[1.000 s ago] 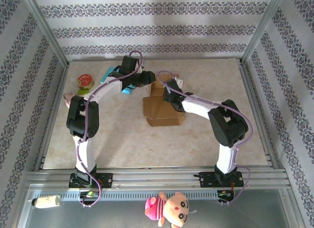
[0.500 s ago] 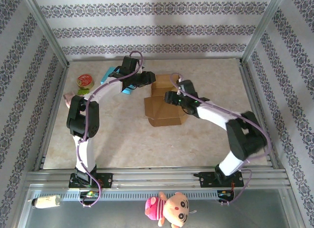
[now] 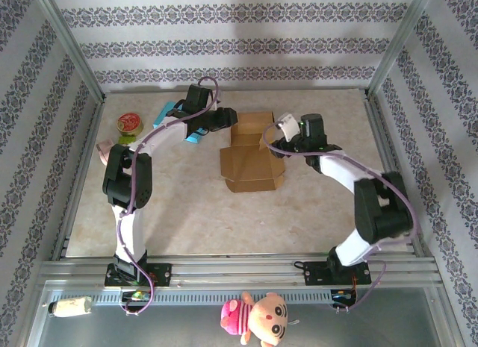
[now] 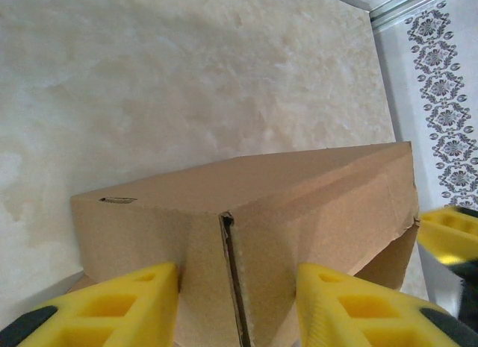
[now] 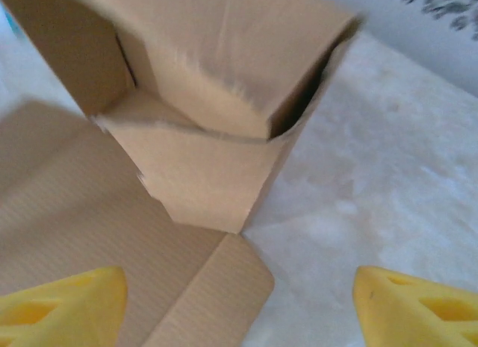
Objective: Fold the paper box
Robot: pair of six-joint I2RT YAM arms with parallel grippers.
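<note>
The box (image 3: 250, 157) sits mid-table, a bit toward the far side, with its flaps partly folded. The left gripper (image 4: 237, 283) is pinching its far-left corner, a pad on each face. The right gripper (image 5: 239, 298) hangs just right of the box, jaws spread wide.

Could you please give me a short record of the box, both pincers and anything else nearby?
Paper box: brown cardboard, mid-table, partly folded, flaps open
Left pincer: closed across a corner of the box
Right pincer: open, near the box, holding nothing
Plush doll: off the table, by the arm bases
</note>
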